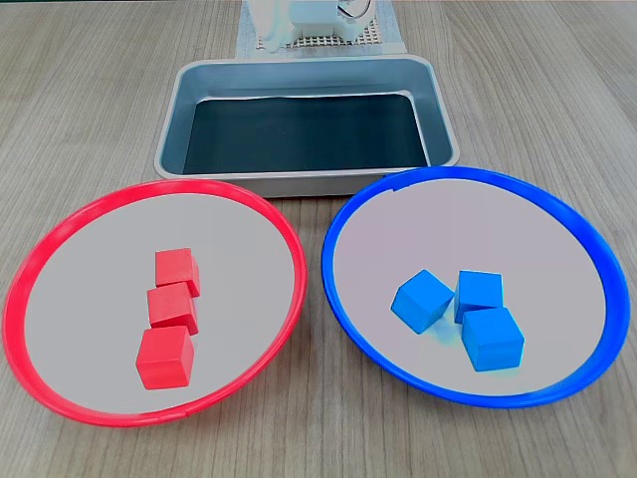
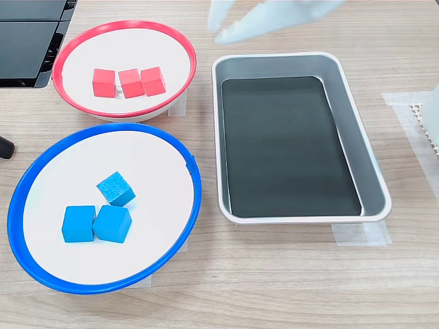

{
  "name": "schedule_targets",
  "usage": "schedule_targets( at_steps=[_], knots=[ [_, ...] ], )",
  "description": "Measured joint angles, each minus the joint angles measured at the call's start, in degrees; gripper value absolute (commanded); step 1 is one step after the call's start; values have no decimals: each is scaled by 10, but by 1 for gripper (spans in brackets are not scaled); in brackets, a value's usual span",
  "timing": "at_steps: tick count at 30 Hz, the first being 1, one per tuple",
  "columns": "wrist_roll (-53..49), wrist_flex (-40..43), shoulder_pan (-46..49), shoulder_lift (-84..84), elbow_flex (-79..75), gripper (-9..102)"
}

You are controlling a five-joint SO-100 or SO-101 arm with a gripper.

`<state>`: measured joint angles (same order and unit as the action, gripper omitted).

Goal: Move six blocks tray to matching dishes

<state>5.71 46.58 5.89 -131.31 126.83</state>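
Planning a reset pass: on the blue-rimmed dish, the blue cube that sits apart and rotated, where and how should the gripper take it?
From above, closing on two opposite side faces of the rotated blue cube. It sits flat on the blue-rimmed dish, turned diagonally, so yaw the jaws to match. It looks just clear of the two blue cubes beside it; the sides facing away look safer.

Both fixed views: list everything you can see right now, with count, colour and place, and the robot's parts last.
Red blocks: three, red, in a row inside the red-rimmed dish.
Blue blocks: three, blue, clustered inside the blue-rimmed dish.
Red-rimmed dish: one, pale centre, beside the blue one.
Blue-rimmed dish: one, pale centre, by the tray.
Tray: one, silver, dark bottom, no blocks.
Table: wood-grain.
Hand: blurred, pale, above the tray's rim; opening unclear.
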Motion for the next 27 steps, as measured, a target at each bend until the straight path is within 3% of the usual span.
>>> schedule_targets(
  at_steps=[5, 10, 17, 27],
  knots=[
    [11, -9, -30, -265, 224, 0],
    [-11, 55, -19, -439, 384, 0],
    [-40, 107, -4, -571, 456, 0],
    [-40, 120, -2, -580, 463, 0]
  ],
)
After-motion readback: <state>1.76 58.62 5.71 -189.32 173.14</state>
